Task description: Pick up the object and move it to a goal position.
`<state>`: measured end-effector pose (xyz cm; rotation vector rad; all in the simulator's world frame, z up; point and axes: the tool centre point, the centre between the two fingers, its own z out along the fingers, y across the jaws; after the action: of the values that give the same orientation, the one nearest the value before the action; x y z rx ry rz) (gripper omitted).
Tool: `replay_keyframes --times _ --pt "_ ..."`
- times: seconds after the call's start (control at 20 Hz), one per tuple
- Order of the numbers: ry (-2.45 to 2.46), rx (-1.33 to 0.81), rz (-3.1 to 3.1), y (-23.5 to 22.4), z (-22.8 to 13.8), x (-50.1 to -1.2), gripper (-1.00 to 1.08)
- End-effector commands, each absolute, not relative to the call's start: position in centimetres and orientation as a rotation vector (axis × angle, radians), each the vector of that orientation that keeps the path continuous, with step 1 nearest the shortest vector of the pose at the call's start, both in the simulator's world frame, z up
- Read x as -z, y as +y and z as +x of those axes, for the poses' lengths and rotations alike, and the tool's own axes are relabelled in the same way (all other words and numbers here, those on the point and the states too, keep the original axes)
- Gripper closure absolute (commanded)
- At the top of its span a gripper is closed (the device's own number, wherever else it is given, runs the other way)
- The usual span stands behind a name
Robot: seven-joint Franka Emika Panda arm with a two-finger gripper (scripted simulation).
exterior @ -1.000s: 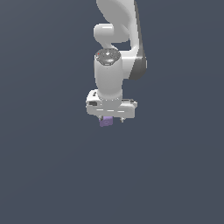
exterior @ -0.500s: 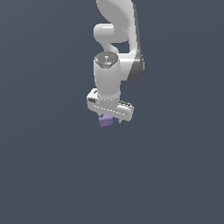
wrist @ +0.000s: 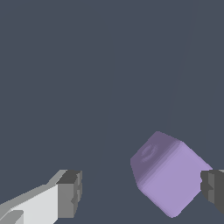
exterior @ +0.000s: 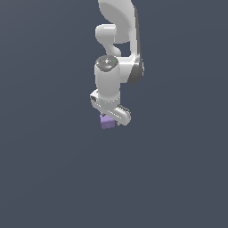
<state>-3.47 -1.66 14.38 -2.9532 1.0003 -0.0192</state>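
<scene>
Gripper jaws apart; one dark pad well clear of the cube, other pad touching or just beside its corner – real clamp can't be confirmed. Cube tilted, nearer that second pad. In exterior view, light-purple cube sits right under the gripper, white arm rising above it, plain dark grey all round.

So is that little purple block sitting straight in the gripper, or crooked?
Crooked. In the wrist view the cube is tilted, touching one finger with a gap to the other.
</scene>
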Motion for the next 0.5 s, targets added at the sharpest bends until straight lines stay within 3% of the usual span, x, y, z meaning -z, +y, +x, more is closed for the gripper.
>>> replay_keyframes --times 0.0,0.45 --pt "1.108 0.016 -2.917 -1.9 -4.0 -14.0 -0.92" --pt "1.476 0.006 -2.757 -2.6 -6.0 -12.6 -0.92"
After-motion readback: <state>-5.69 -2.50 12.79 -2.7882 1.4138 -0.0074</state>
